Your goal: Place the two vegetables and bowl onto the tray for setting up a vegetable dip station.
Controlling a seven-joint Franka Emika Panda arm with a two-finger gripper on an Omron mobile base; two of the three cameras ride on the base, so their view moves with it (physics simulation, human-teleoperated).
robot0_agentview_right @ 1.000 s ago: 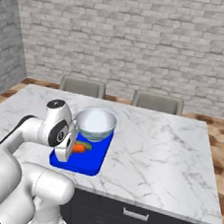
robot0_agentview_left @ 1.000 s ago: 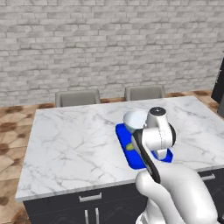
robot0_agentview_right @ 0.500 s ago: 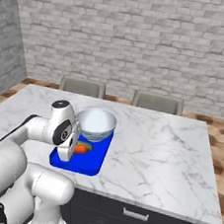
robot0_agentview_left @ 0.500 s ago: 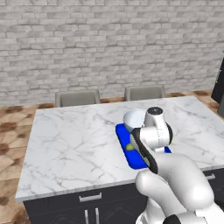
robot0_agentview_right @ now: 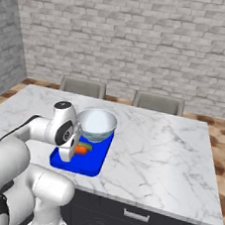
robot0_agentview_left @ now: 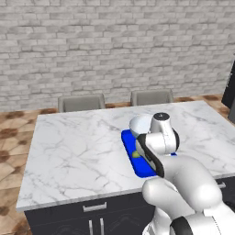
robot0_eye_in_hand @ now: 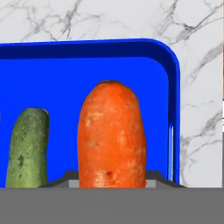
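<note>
Jaws cannot be judged open or closed, their tips being hidden in every view; whether they grip the carrot cannot be told.

Left base view: the blue tray lies on the marble surface at about 4 o'clock from its centre. The bowl sits at the tray's far end, partly behind the arm. A bit of the cucumber peeks out beside the wrist.

Right base view: the bowl rests at the tray's 12 o'clock end. The carrot and cucumber lie just beside the wrist.

Hand view: the carrot lies on the tray at centre, with the cucumber at its 9 o'clock, apart from it.
</note>
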